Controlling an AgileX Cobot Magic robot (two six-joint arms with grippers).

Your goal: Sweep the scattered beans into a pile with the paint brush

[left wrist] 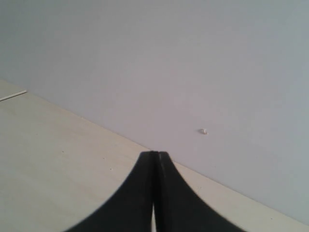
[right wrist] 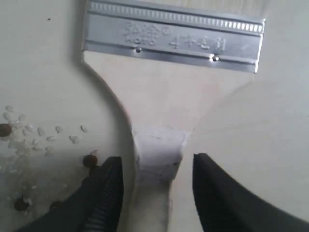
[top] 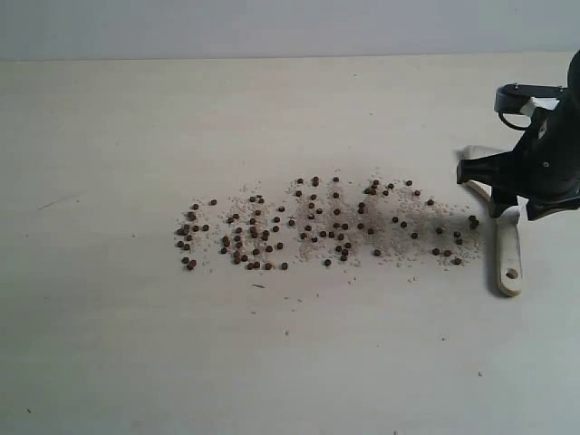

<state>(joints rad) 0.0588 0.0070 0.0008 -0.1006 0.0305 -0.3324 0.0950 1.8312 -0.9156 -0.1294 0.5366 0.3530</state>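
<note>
Dark reddish-brown beans (top: 317,227) lie scattered in a wide band across the middle of the pale table, mixed with whitish crumbs. The paint brush (top: 507,256) lies flat at the right end of that band, its pale handle with a hole pointing toward the front. My right gripper (top: 509,188) hangs over it. In the right wrist view the gripper (right wrist: 157,166) is open, its jaws straddling the brush's narrow handle (right wrist: 157,145) below the silver ferrule (right wrist: 174,36), with gaps on both sides. A few beans (right wrist: 89,160) lie beside one jaw. My left gripper (left wrist: 155,157) is shut and empty, off the exterior view.
The pale table (top: 136,344) stretches left and in front of the beans. A grey wall (top: 272,27) runs along its far edge. The left wrist view shows only table (left wrist: 58,159) and wall (left wrist: 193,72).
</note>
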